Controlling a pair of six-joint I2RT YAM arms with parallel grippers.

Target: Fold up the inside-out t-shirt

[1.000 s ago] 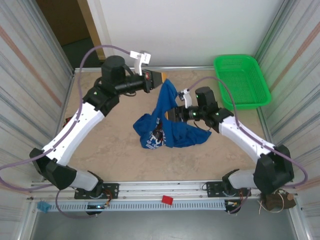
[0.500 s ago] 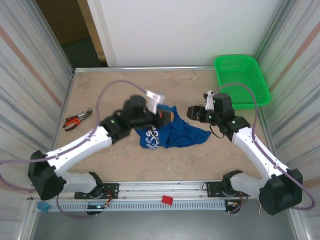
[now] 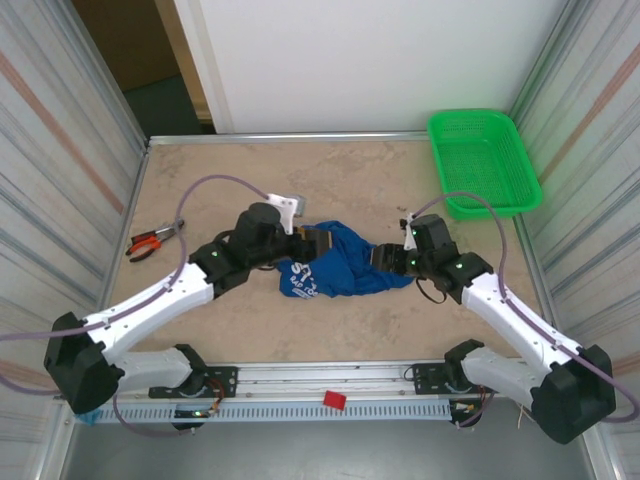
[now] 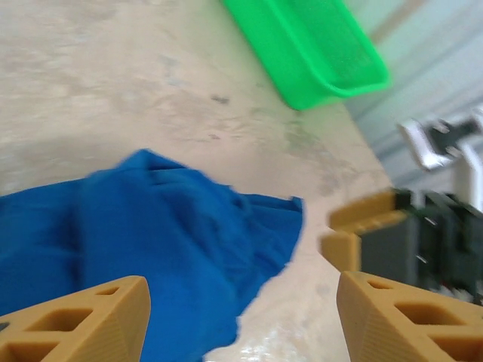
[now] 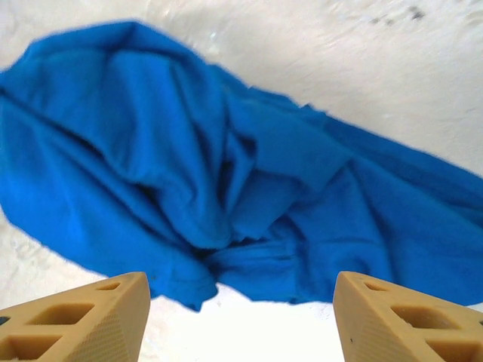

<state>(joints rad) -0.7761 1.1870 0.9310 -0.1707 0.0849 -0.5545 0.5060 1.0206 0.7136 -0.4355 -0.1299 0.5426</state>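
The inside-out t-shirt (image 3: 340, 265) lies in a crumpled royal-blue heap in the middle of the table, white lettering showing at its left end. My left gripper (image 3: 318, 241) hovers open at the heap's upper left edge; in the left wrist view (image 4: 241, 324) its jaws stand wide with the t-shirt (image 4: 151, 226) below them, ungripped. My right gripper (image 3: 381, 261) is open at the heap's right edge. In the right wrist view (image 5: 241, 320) the tan fingers (image 5: 75, 320) straddle bare table just short of the t-shirt (image 5: 226, 166).
A green mesh basket (image 3: 485, 160) stands at the back right corner, also in the left wrist view (image 4: 317, 45). Pliers (image 3: 153, 240) with red handles lie at the left. Metal walls enclose the table; a rail runs along the near edge.
The left gripper brought the hanging shirt down, opened and let it go; the shirt dropped into a heap. The right gripper moved down to the heap's right edge.
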